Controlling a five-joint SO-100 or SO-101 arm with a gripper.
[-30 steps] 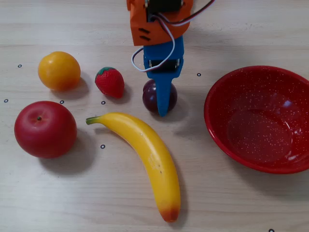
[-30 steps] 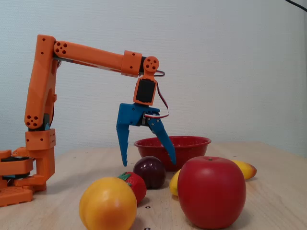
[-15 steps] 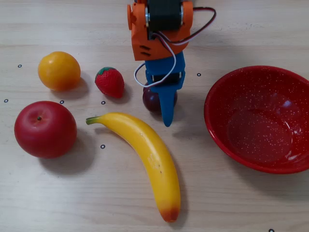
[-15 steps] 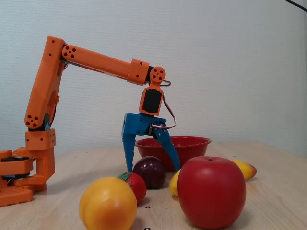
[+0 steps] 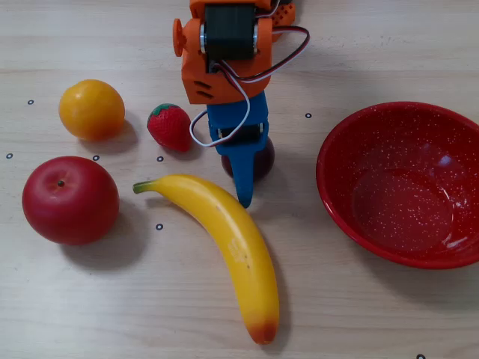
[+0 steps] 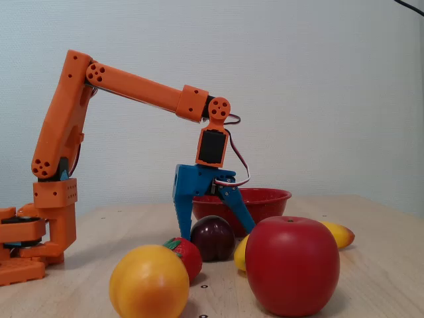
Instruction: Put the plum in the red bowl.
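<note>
Over plum [image 6: 212, 237], arm reaches forward, wrist bent down, jaws spread astride it.

I see my arm [image 6: 132, 86] as bright orange plastic links, boxy and rounded at the joints, with small dark screw holes dotting the joint faces. A black servo block [image 5: 228, 34] sits in the wrist housing. Thin red, black and white cables [image 5: 288, 48] loop out beside it. The end effector [image 6: 212, 218] has blue fingers [image 6: 182, 199], wedge-shaped and narrowing to tips.
</note>
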